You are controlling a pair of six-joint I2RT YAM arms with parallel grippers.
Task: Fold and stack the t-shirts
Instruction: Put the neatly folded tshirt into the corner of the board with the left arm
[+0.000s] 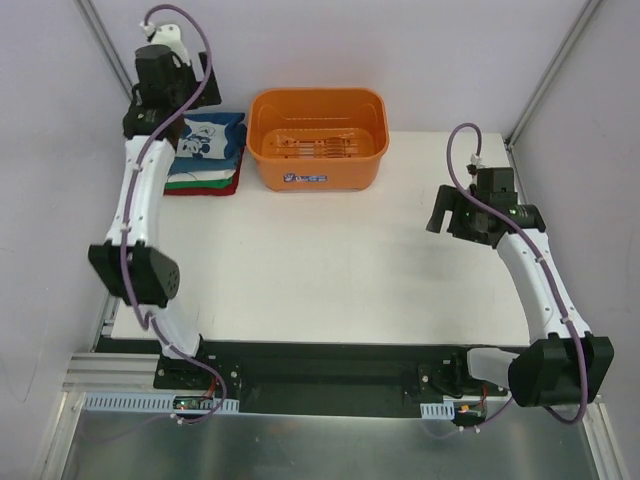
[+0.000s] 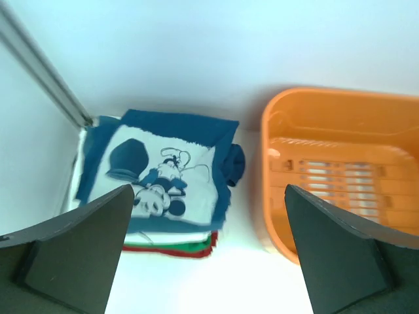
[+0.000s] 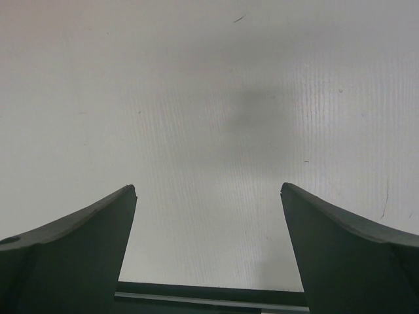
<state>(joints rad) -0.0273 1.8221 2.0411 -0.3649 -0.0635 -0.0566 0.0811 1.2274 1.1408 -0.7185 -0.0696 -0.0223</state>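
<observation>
Lower t-shirts (image 2: 186,247), mere edges beneath navy tee (image 2: 160,173)

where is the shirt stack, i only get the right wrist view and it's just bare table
Observer: The stack of folded cloth t-shirts sits in the far left corner of the white table, beside the orange plastic basket.
Operator: what's on top
Observer: A dark navy-blue t-shirt with a white cartoon print.
Operator: left gripper holding it
Observer: No, the left gripper is open with nothing between its fingers.
</observation>
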